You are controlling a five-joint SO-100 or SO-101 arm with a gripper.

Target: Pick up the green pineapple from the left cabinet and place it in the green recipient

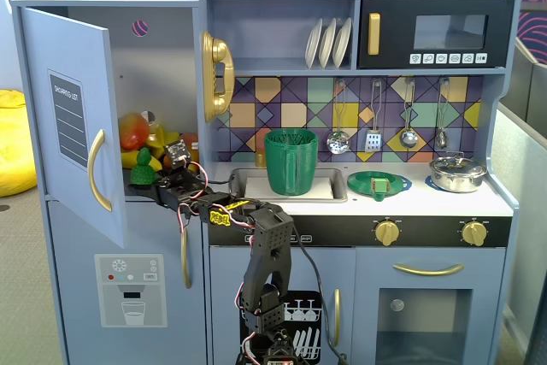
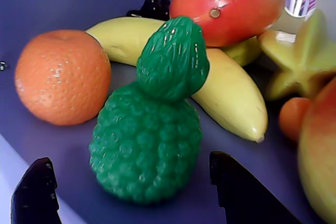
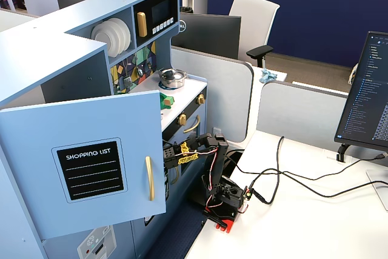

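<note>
The green pineapple (image 1: 143, 166) stands upright at the front of the open left cabinet's (image 1: 68, 66) shelf, bumpy with a darker crown. In the wrist view the pineapple (image 2: 147, 150) fills the middle. My gripper (image 2: 131, 161) is open, with one black finger (image 2: 34, 192) to its left and the other to its right; neither touches it. In a fixed view my gripper (image 1: 147, 184) reaches into the cabinet level with the pineapple. The green recipient (image 1: 291, 162) stands in the sink. In the other fixed view the cabinet door (image 3: 36, 144) hides the pineapple and my gripper.
Behind the pineapple lie an orange (image 2: 63, 77), a yellow banana (image 2: 231, 98), a red-yellow mango (image 2: 231, 6) and a star fruit (image 2: 302, 61). A flat green plate (image 1: 379, 184) and a steel pot (image 1: 457, 173) sit on the counter. The open door stands left of my arm (image 1: 265, 245).
</note>
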